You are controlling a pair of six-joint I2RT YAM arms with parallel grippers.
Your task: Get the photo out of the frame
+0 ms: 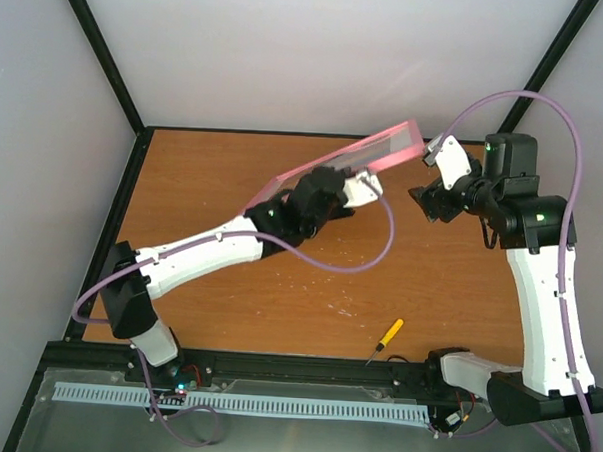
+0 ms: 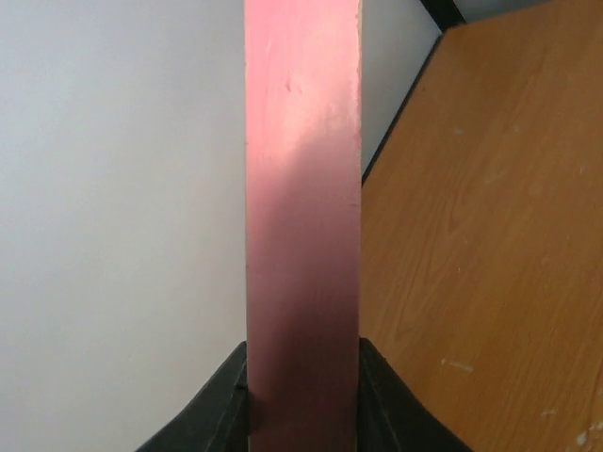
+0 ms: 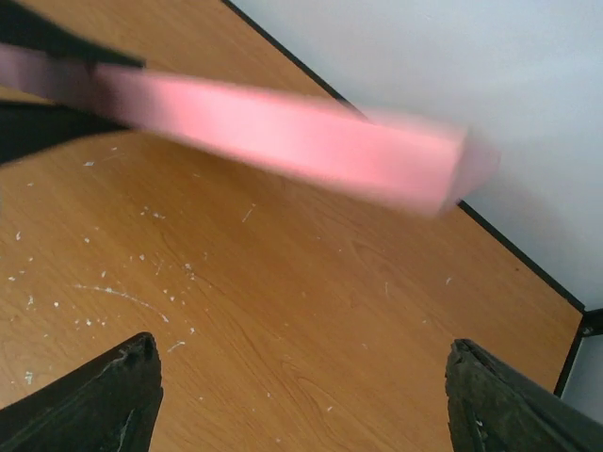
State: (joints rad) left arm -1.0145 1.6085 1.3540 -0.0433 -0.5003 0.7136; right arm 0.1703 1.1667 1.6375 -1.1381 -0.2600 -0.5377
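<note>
The pink frame (image 1: 383,149) is held up on edge above the back of the table, tilted. My left gripper (image 1: 328,184) is shut on its lower part. In the left wrist view the frame's pink edge (image 2: 301,188) rises straight up between the black fingers of the left gripper (image 2: 303,400), which press on both its sides. My right gripper (image 1: 426,201) stands open just right of the frame's far end, apart from it. The right wrist view has the frame (image 3: 283,132) blurred above the wide-spread right gripper (image 3: 301,395), with only bare wood between the fingers. The photo is hidden.
A yellow-handled screwdriver (image 1: 387,338) lies near the table's front edge. The wooden table (image 1: 228,303) carries scattered white specks. Black corner posts (image 1: 104,52) and pale walls close in the back and sides.
</note>
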